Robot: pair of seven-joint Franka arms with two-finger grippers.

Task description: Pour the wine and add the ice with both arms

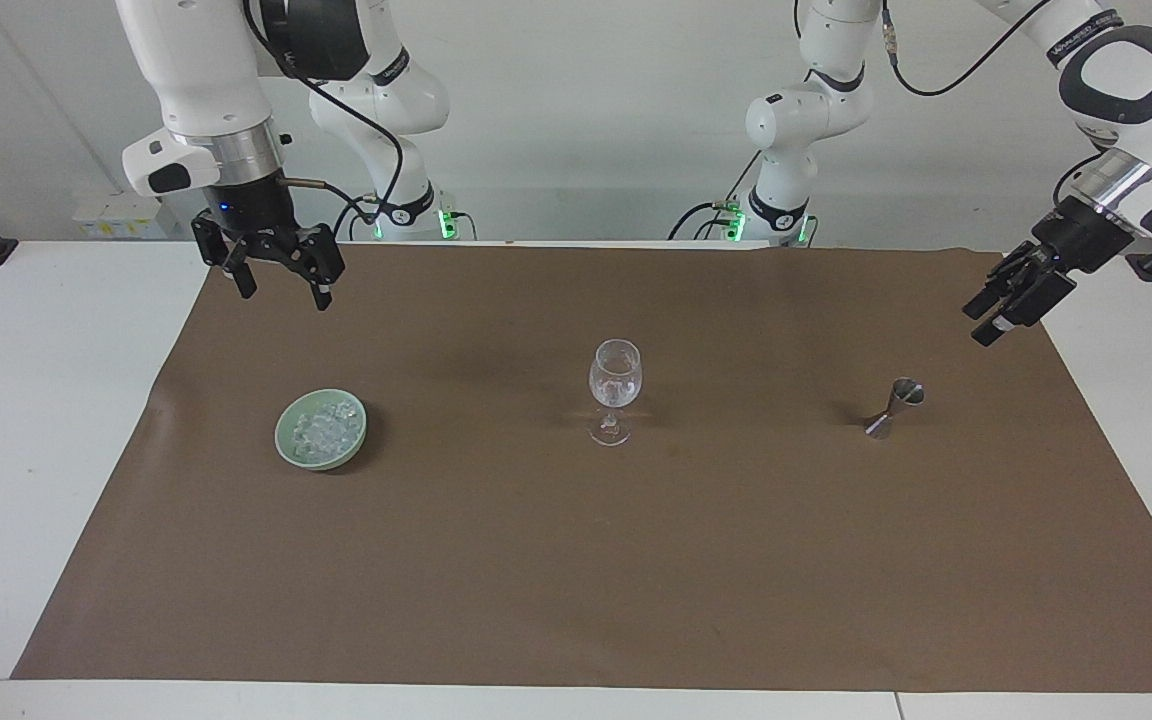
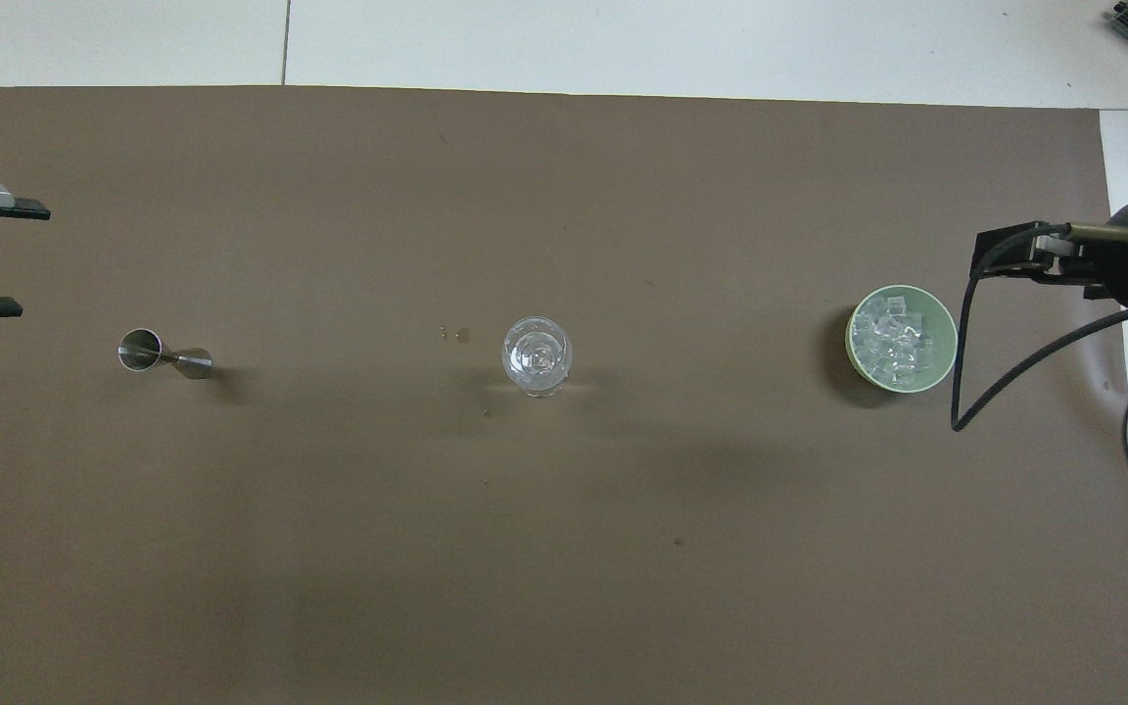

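A clear wine glass (image 1: 615, 388) (image 2: 537, 355) stands upright mid-mat; no wine shows in either view. Ice (image 1: 324, 428) (image 2: 892, 338) lies heaped in a pale green bowl (image 1: 288, 447) (image 2: 946, 338) toward the right arm's end. A steel jigger (image 1: 894, 407) (image 2: 163, 354) stands toward the left arm's end. My right gripper (image 1: 281, 293) hangs open and empty, high over the mat's edge at the right arm's end. My left gripper (image 1: 998, 312) (image 2: 14, 258) is open and empty, raised over the mat's edge beside the jigger.
A brown mat (image 1: 576, 560) (image 2: 564, 548) covers most of the white table (image 1: 26, 400). A few small drops (image 2: 453, 334) lie on the mat beside the glass. The right arm's wrist and cable (image 2: 1024, 323) reach in beside the bowl.
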